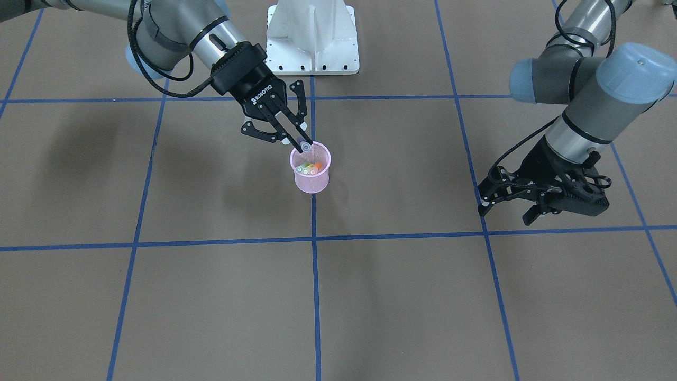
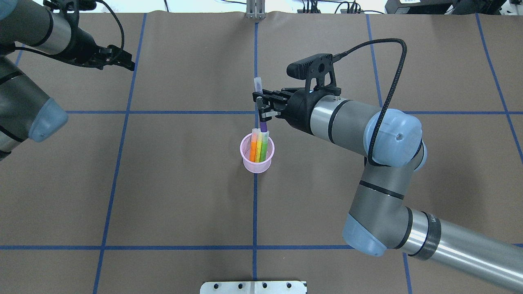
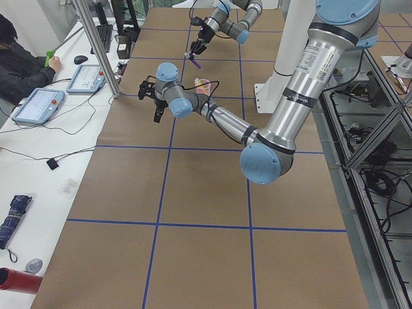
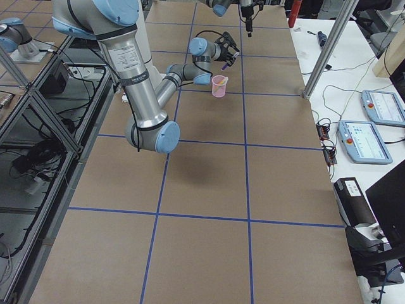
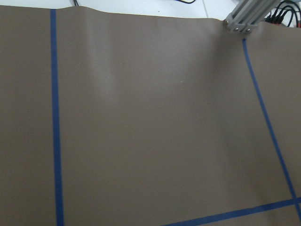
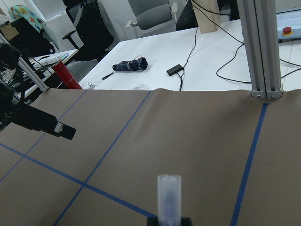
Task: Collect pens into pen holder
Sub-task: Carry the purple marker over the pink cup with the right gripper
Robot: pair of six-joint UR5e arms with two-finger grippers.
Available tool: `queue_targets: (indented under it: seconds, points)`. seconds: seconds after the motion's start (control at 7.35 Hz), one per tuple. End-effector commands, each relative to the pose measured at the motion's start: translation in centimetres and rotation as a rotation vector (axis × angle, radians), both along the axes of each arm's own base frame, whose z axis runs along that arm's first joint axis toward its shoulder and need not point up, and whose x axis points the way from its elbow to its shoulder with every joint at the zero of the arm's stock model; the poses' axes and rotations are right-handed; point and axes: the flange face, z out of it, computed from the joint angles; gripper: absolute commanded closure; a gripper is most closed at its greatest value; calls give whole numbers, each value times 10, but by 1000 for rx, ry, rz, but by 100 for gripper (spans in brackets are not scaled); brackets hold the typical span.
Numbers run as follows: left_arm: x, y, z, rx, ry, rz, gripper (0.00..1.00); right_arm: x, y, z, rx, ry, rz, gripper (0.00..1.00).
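The pink mesh pen holder (image 2: 256, 163) stands upright at the table's middle, also seen in the front view as the pen holder (image 1: 311, 180). Orange (image 2: 253, 149), yellow (image 2: 259, 148) and green (image 2: 264, 147) pens stand inside it. My right gripper (image 2: 263, 109) hovers just beyond the cup's far rim, shut on the purple pen (image 2: 262, 122). The pen hangs at a slant, cap up, with its lower end at the rim. The wrist view shows its whitish cap (image 6: 169, 195). My left gripper (image 1: 505, 211) hangs open and empty far off to the side.
The white robot base (image 1: 312, 37) sits at the table's robot-side edge. Blue tape lines (image 1: 315, 296) grid the brown table cover. An aluminium post (image 2: 255, 10) stands at the far edge. A person (image 3: 19, 64) sits at a side desk with tablets.
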Motion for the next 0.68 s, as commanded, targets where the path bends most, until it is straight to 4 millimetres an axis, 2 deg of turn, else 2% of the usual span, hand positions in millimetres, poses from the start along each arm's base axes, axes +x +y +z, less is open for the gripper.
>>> queue_targets:
  seconds: [0.0,0.27,0.54]
  points:
    - [-3,-2,11,-11,-26,2,1,-48,3,5,0,43,-18,100]
    - [-3,-7,20,-24,-38,-3,1,-72,19,24,9,29,-9,100]
    - [-1,-7,22,-28,-39,0,1,-75,20,28,6,36,-9,100]
